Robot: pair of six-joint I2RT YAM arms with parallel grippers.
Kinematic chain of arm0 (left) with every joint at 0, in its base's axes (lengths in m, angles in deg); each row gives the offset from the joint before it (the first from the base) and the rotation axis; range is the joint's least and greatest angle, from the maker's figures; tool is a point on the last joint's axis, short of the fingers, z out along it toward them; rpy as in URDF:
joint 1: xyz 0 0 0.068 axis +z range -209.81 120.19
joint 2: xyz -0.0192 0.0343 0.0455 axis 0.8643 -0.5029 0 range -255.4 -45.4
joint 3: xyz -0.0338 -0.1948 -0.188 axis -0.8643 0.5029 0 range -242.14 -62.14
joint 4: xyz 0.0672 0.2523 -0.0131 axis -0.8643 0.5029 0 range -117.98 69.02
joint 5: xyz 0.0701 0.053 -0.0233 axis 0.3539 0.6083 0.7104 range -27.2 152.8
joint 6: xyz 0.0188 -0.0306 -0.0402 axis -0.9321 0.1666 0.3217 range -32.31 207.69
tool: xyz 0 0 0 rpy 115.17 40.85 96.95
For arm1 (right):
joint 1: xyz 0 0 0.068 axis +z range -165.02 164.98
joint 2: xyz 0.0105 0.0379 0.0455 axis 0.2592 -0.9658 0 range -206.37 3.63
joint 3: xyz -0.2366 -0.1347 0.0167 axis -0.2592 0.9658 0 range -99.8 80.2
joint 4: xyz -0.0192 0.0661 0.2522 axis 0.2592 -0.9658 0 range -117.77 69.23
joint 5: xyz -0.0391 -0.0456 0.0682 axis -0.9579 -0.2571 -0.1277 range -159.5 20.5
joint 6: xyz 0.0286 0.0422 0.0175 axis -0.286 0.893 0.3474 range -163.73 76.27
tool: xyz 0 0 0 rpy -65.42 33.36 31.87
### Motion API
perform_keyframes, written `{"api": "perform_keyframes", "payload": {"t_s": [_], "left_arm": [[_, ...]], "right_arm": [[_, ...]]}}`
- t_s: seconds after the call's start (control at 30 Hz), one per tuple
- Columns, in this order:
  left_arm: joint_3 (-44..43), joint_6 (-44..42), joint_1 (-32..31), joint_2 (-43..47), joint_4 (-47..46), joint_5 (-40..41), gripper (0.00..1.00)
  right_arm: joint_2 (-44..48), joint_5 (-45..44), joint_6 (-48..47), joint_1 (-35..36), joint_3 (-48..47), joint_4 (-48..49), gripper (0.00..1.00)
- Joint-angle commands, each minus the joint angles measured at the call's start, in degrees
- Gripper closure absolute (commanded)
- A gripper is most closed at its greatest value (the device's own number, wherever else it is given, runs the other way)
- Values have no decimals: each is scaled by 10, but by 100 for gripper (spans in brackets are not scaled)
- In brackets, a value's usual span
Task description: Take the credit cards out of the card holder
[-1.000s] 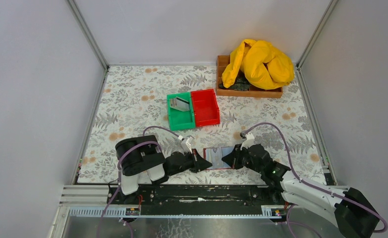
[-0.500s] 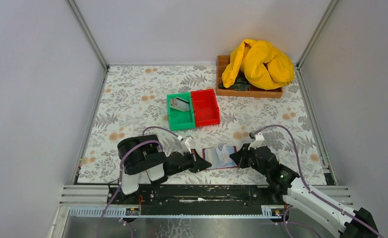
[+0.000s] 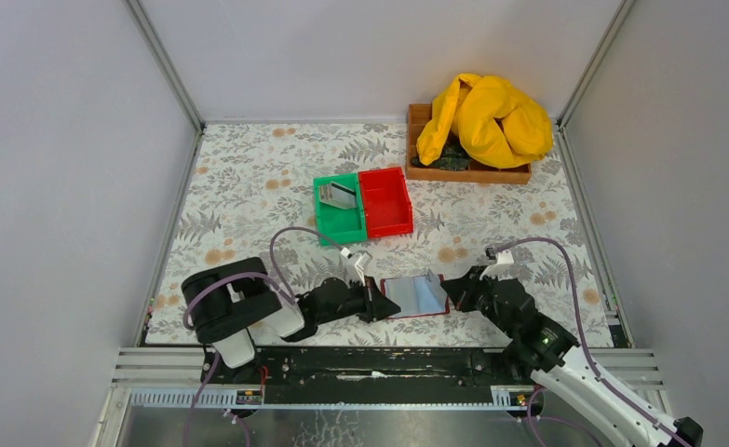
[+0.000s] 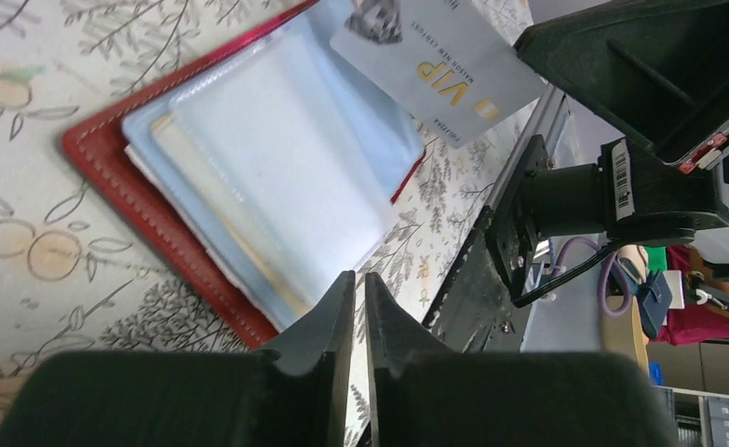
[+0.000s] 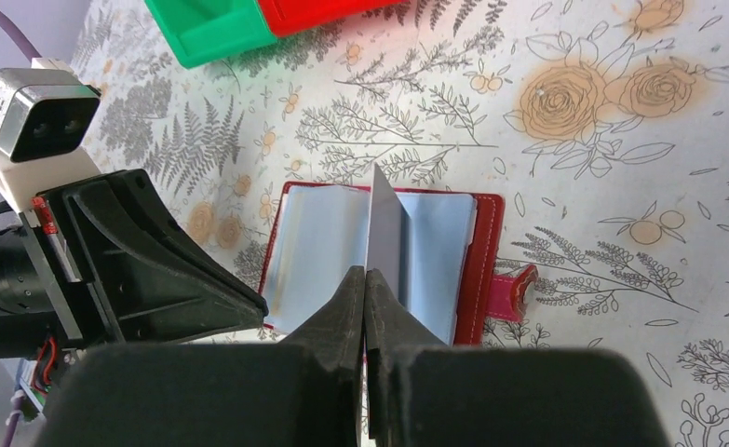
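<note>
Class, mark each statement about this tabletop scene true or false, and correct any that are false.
1. The right end effector grips a VIP card. True.
2. The card holder lies closed on the table. False: it lies open, with its pale sleeves facing up.
3. A loose card rests inside the green bin. True.
4. The yellow cloth sits in the red bin. False: it is heaped in a brown tray at the far right of the table.

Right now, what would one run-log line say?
right gripper: shut on silver card | card holder: open, on table | left gripper: beside holder
</note>
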Motion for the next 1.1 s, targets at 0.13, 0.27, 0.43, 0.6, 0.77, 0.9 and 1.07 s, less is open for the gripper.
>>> {"api": "perform_keyframes", "payload": {"t_s": [0.13, 0.27, 0.43, 0.6, 0.77, 0.9, 1.07], "left_arm": [[-34, -60, 5, 73, 116, -4, 77], [-49, -78, 10, 99, 157, 1, 67], [-54, -89, 33, 113, 169, -15, 60], [-62, -100, 36, 112, 181, -23, 76], [-79, -90, 33, 84, 148, -51, 100], [-120, -91, 23, 62, 152, -69, 100], [-174, -82, 10, 12, 152, -97, 100]], "right_arm": [[50, -24, -4, -4, -48, -44, 100], [61, -15, -5, -4, -56, -49, 100], [-5, -44, 1, -4, -54, -53, 93], [-162, -33, 22, -4, -65, -29, 47], [-156, -67, 48, -4, -56, -37, 42], [-124, -69, 49, -4, -46, -36, 42], [-146, -54, 55, -4, -49, -40, 42]]}}
